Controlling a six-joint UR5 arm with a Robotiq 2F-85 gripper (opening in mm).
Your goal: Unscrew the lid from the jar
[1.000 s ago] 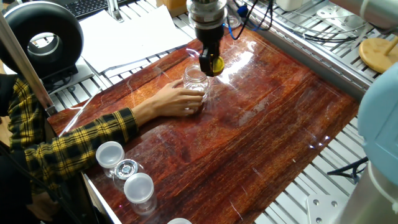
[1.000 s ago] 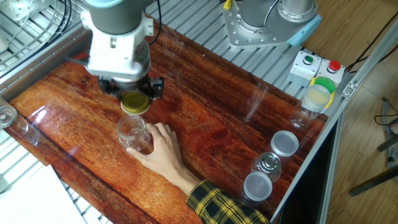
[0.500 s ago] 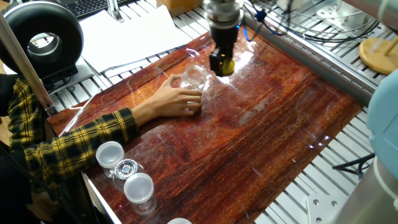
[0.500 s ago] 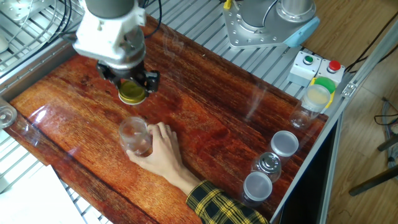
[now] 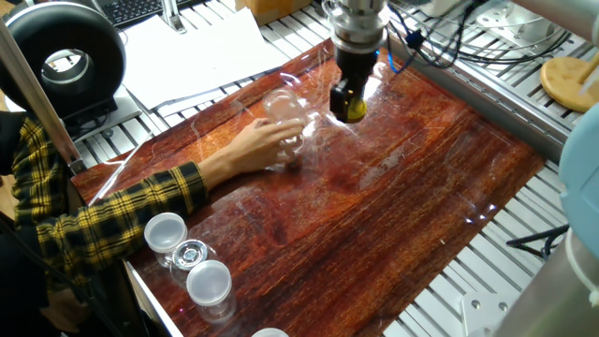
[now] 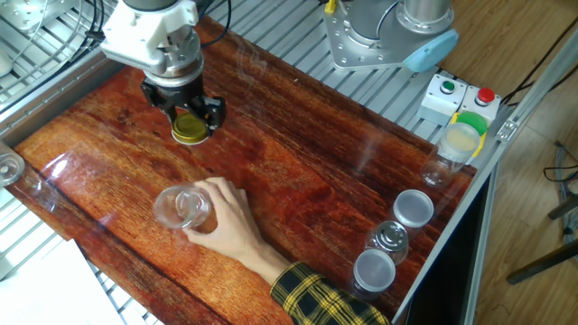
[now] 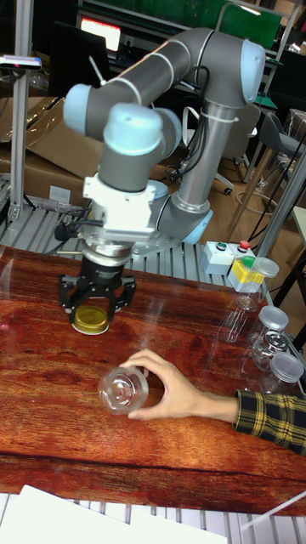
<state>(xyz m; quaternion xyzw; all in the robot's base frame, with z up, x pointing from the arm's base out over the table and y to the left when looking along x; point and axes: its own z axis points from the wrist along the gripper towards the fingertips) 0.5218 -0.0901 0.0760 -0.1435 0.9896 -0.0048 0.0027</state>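
The yellow-gold lid is off the jar and sits between the fingers of my gripper, low over the wooden table. The clear glass jar is open-necked and tilted, lifted in a person's hand in a yellow plaid sleeve. The jar is apart from the gripper, nearer the table's front edge in the tall fixed view.
Several clear cups with white lids stand at one table corner. A button box and a yellow box with a green button sit near the robot base. A sheet of paper and a black ring device lie beyond the board.
The gripper has carried the lid away from the jar and lower toward the table. The hand has tilted and lifted the open jar away from the gripper.
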